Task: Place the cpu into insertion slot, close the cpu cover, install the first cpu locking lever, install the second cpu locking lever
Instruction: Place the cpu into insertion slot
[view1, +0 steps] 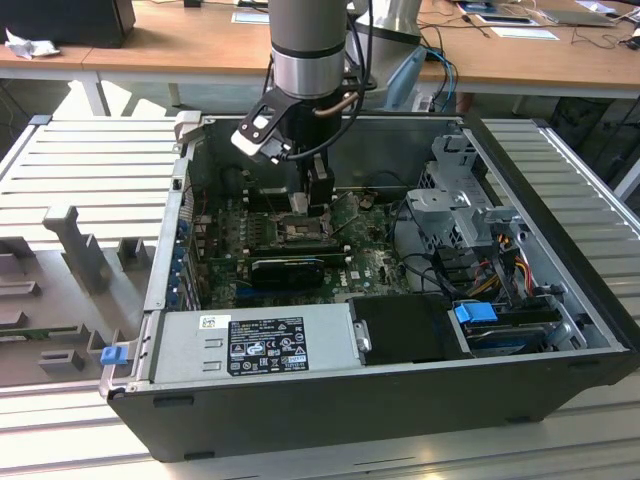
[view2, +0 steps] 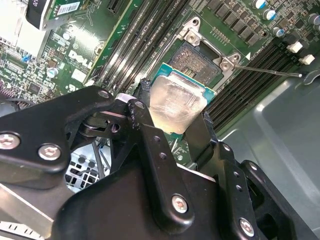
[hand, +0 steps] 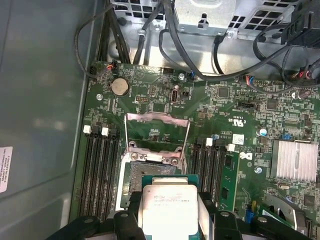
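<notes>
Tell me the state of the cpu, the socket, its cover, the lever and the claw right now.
cpu: gripped, hanging over the socket, not seated.
insertion slot: uncovered, empty.
cpu cover: flipped up, open.
locking lever: unlatched, sticking out sideways.
claw: shut on the cpu.

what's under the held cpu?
Dark square insertion slot with silvery rim, its thin silvery cpu cover raised. The silvery-grey square cpu in the black gripper covers part of it.

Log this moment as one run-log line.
gripper: jaws shut on cpu | cpu: held over insertion slot, not seated | cpu cover: open, raised
</notes>
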